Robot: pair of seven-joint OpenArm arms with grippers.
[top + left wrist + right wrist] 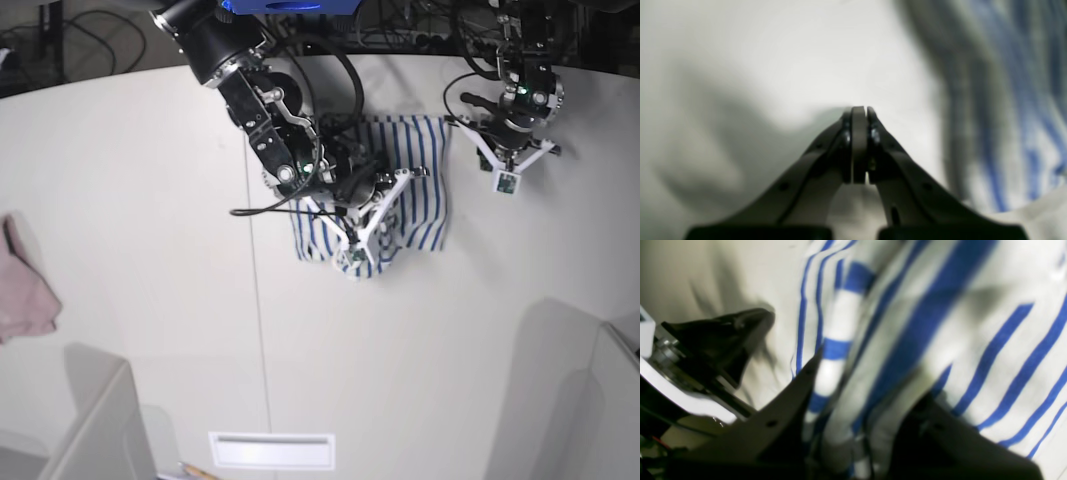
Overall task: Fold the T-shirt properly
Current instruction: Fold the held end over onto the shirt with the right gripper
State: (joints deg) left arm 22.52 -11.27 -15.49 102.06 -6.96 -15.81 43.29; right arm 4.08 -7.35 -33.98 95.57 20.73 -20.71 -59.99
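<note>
The T-shirt [415, 190] lies bunched on the white bench [150, 200], a partly folded heap whose long axis runs roughly away from the camera in the base view; its neck and hem cannot be told apart. The right gripper [362, 222] sits directly over the shirt's near half, its jaws nearly together with a fold of striped cloth [843, 380] between them, so it appears clamped on the shirt. The left gripper [860, 111] hangs just off the shirt's far corner, jaws pressed together on nothing, the stripes lying to 1 side of it. The right arm is plainly the nearer. A pink cloth [25, 295] lies well apart from the shirt.
</note>
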